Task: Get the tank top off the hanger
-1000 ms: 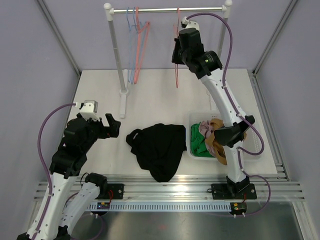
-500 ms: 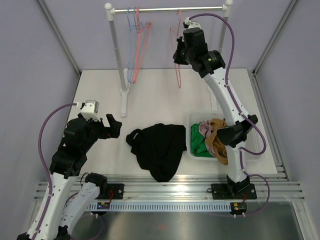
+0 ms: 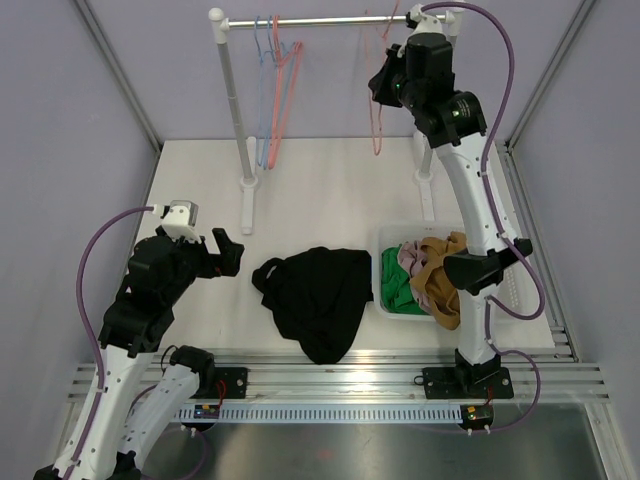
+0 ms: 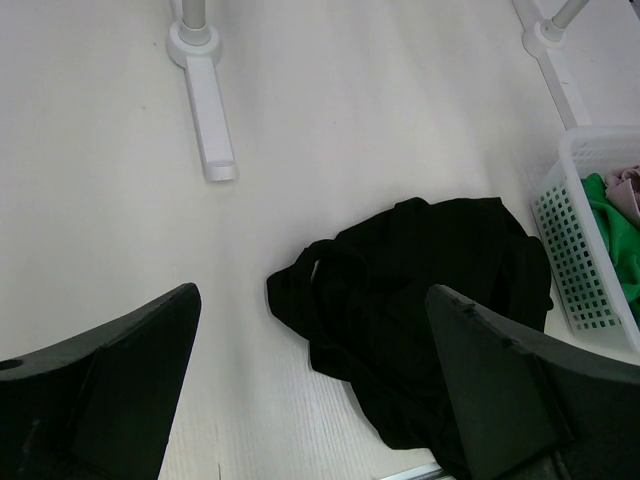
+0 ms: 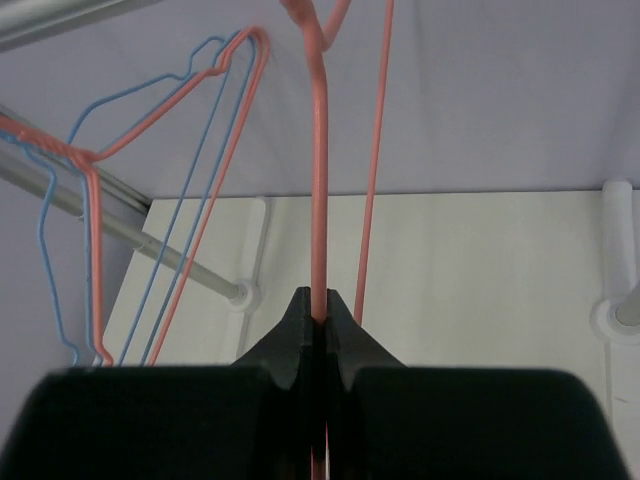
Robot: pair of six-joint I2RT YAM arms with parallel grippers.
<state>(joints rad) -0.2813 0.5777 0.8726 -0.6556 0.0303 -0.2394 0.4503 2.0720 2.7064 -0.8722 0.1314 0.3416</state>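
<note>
white table [image 3: 320,190] carries the black tank top [image 3: 320,295], crumpled flat, just left of the basket [image 4: 572,240]. you will find the right gripper [image 5: 318,302] up at the rail [image 3: 320,19], jaws pressed together on the pink hanger [image 5: 319,180] wire. left gripper [image 3: 228,252] jaws stand spread, clear of the black tank top.

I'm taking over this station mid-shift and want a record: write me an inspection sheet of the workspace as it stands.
Surface: white table, tank top lying on it.
Job's things: black tank top crumpled, off the hanger; pink hanger bare, up by the rail.
Clutter: basket of clothes; spare hangers on the rail.
Hands: left hand open, empty; right hand shut on the hanger.
Cables: purple cable along each arm.
Surroundings: lilac walls, metal frame.
</note>
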